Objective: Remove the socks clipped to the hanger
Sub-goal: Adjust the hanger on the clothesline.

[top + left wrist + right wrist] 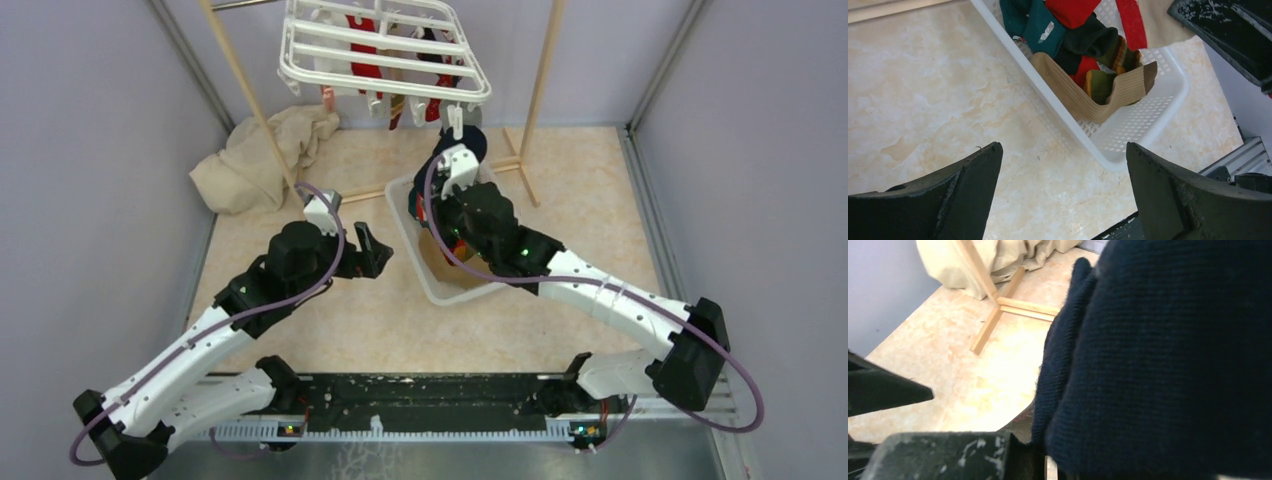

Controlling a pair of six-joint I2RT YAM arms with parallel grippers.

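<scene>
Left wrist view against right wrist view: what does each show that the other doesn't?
Only left wrist: the basket with a tan sock and a teal sock inside, beyond the open left gripper. Only right wrist: a navy sock filling the view, pinched by the shut right gripper, plus a wooden stand foot and beige cloth. Both: the marbled table.

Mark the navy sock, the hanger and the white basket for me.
navy sock (pixel 1173 365): right wrist view, middle of knit body.
hanger (pixel 420 90): top view, near rail of frame.
white basket (pixel 1140 120): left wrist view, bare mesh bottom.
</scene>
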